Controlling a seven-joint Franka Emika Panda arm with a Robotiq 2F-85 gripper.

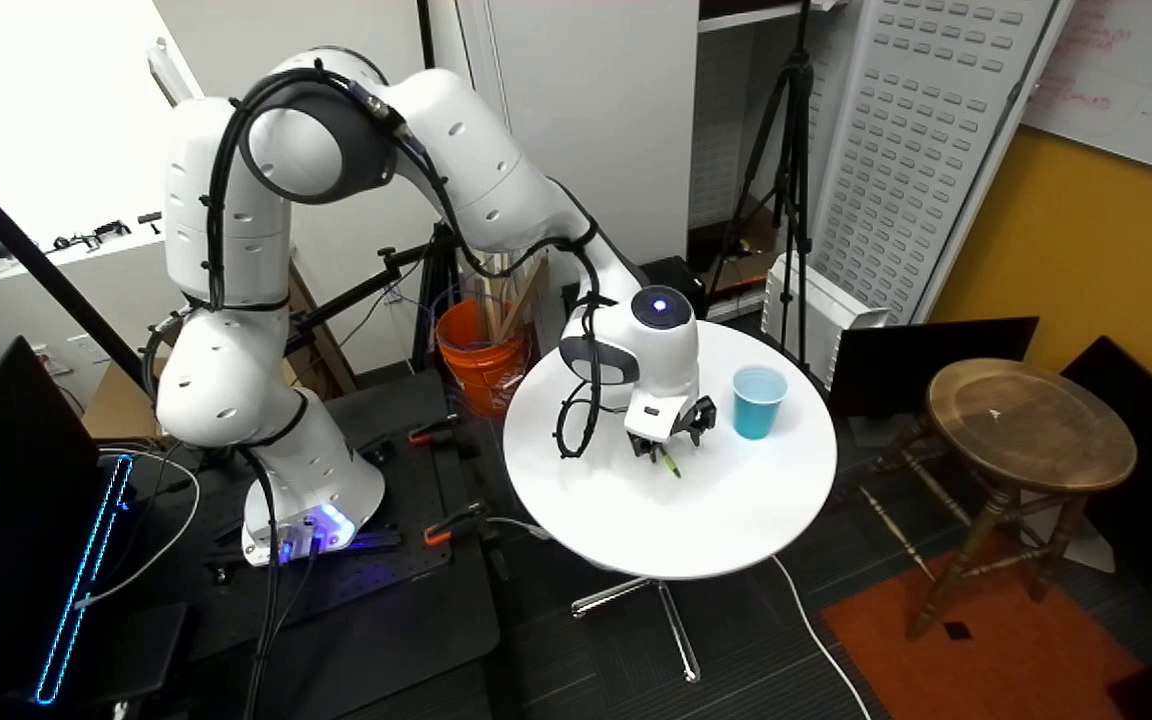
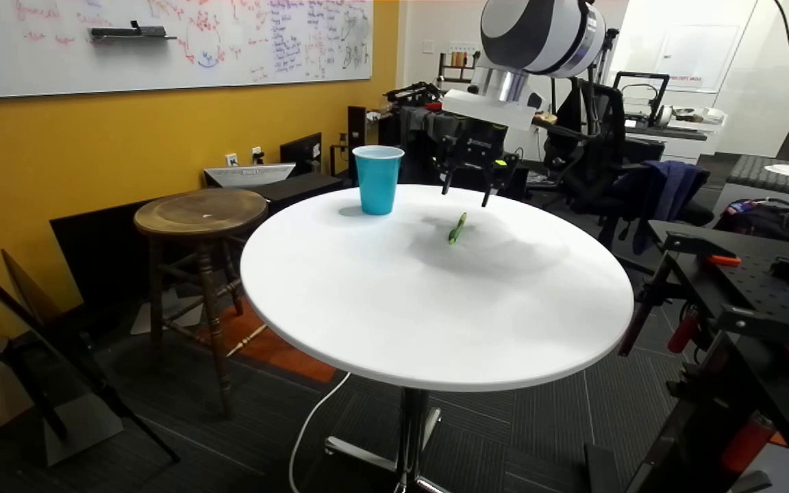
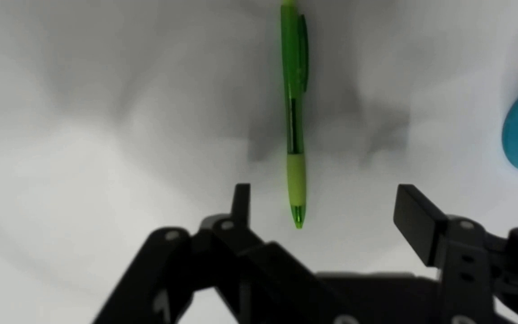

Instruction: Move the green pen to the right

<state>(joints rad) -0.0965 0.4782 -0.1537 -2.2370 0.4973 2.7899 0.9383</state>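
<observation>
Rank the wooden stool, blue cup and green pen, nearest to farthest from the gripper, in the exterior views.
By both exterior views, from the gripper:
1. Green pen: on the round white table, below gripper height.
2. Blue cup: upright on the table, at the wrist view's right edge.
3. Wooden stool: past the table's edge, on the cup's side.

Your arm (image 1: 486, 170) stands up from its base (image 1: 316, 485), bent at the elbow (image 1: 311, 145) and sloping down to the wrist (image 1: 673, 352). Your gripper (image 3: 324, 209) hangs below it, pointing down — its two fingers (image 3: 414, 220) spread apart with a wide gap between them.
</observation>
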